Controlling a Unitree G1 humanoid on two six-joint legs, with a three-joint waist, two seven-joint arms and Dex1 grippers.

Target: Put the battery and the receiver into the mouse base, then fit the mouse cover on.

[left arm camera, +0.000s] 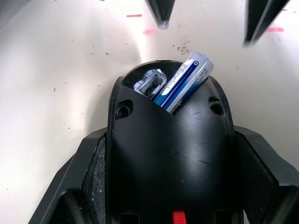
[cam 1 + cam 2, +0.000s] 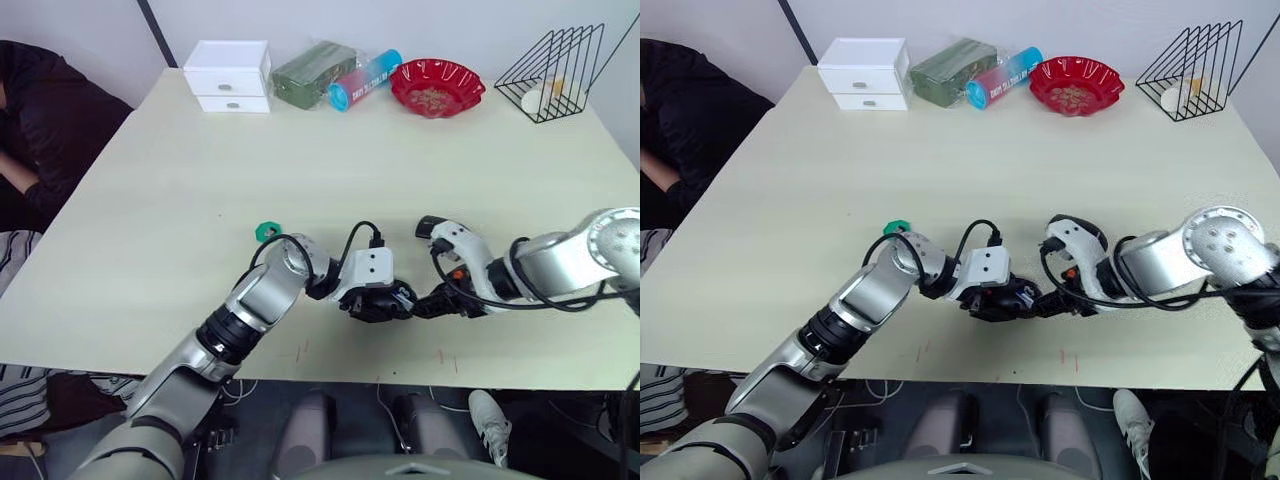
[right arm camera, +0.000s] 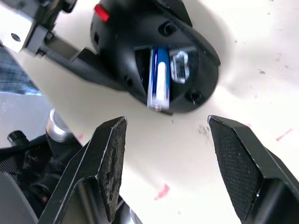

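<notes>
Mouse base at the counter's near edge, held in the left gripper

The mouse base [image 1: 168, 154] is held in the left gripper near the counter's front edge, with the right gripper [image 3: 166, 163] just to its right. The battery [image 1: 184, 81] sits tilted in the base's compartment, one end sticking out, with the receiver [image 1: 150, 83] beside it. A disc [image 2: 267, 232] lies behind the left arm. Along the far edge, left to right: a drawer box [image 2: 230, 75], a pouch [image 2: 312, 73], a tube [image 2: 365, 78], a bowl [image 2: 436, 85], a wire rack [image 2: 555, 70].

Print on slim white-and-blue cylinder battery [image 1: 184, 80] partly legible; print on blue-and-pink tube pkg [image 2: 364, 78] too blurred to read.
</notes>
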